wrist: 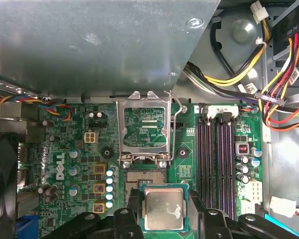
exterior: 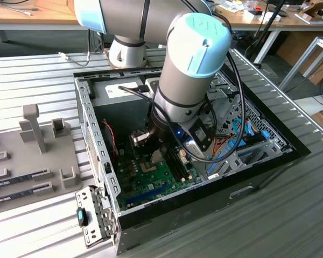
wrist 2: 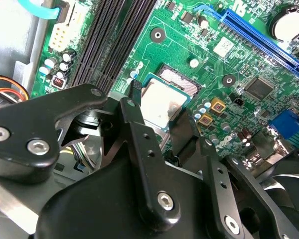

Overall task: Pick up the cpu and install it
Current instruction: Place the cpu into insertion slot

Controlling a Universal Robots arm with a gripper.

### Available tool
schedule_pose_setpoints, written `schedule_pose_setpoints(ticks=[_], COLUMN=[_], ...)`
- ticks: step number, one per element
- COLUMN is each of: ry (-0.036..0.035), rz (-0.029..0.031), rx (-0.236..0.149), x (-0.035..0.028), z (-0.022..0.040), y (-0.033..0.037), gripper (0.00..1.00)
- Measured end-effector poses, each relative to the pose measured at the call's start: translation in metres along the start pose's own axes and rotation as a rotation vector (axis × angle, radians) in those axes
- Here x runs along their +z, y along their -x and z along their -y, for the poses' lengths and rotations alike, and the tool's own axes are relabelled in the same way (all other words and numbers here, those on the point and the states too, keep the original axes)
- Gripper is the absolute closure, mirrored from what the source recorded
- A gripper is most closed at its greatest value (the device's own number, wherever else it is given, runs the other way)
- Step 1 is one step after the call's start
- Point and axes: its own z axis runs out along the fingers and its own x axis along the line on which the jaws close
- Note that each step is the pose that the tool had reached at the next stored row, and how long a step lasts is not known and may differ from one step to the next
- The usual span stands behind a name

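Note:
The cpu, a silver-topped square with a green rim, sits between my gripper's two black fingers. The gripper is shut on it by its two opposite edges. It hangs just off the empty socket, overlapping one edge of it. The socket's metal load plate stands swung open beyond it. In the second wrist view the cpu is held slightly tilted over the socket by my gripper. In the exterior view my gripper reaches down into the open computer case, over the green motherboard.
Black memory slots run beside the socket. Bundled cables and a grey metal housing lie close by. A blue expansion slot crosses the board. Case walls surround the arm. A grey tray lies at the exterior view's left.

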Motion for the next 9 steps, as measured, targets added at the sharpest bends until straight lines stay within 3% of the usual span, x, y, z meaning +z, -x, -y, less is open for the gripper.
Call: schedule_pose_setpoints(ticks=[9], ry=[0.0000], rz=[0.0000], rx=[0.000], x=[0.0017], z=[0.0010], y=[0.0000], gripper=[0.53])
